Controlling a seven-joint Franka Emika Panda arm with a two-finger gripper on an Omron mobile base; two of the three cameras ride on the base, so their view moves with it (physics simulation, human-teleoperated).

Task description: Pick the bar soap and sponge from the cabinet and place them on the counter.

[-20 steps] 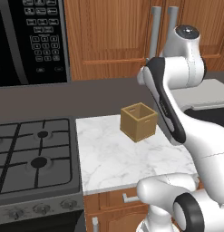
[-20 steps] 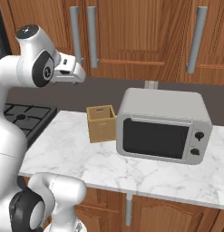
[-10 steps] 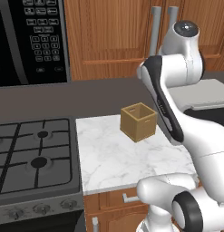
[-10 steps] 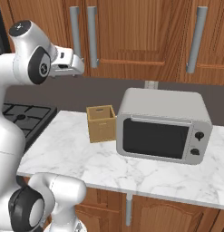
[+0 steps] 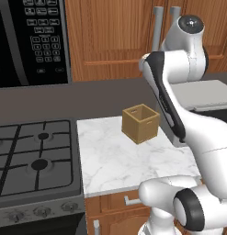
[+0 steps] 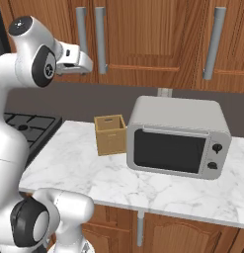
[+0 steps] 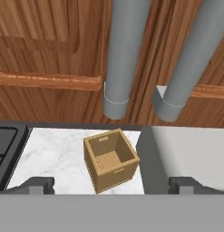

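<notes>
Hand view: cabinet (image 7: 50,54) handles loom close ahead of wide-open pincer (image 7: 111,185).

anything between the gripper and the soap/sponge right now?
Yes: the cabinet doors are shut, so neither item is visible. The open gripper faces the two grey bar handles where the doors meet. On the counter, a wooden box and a toaster oven occupy part of the surface.

An open-topped wooden box (image 6: 110,134) stands empty at the centre of the right base view, just left of a grey microwave (image 6: 178,137). At lower left of the left base view lies a black gas stove (image 5: 34,158), with a black oven panel (image 5: 30,41) filling the upper left.
</notes>
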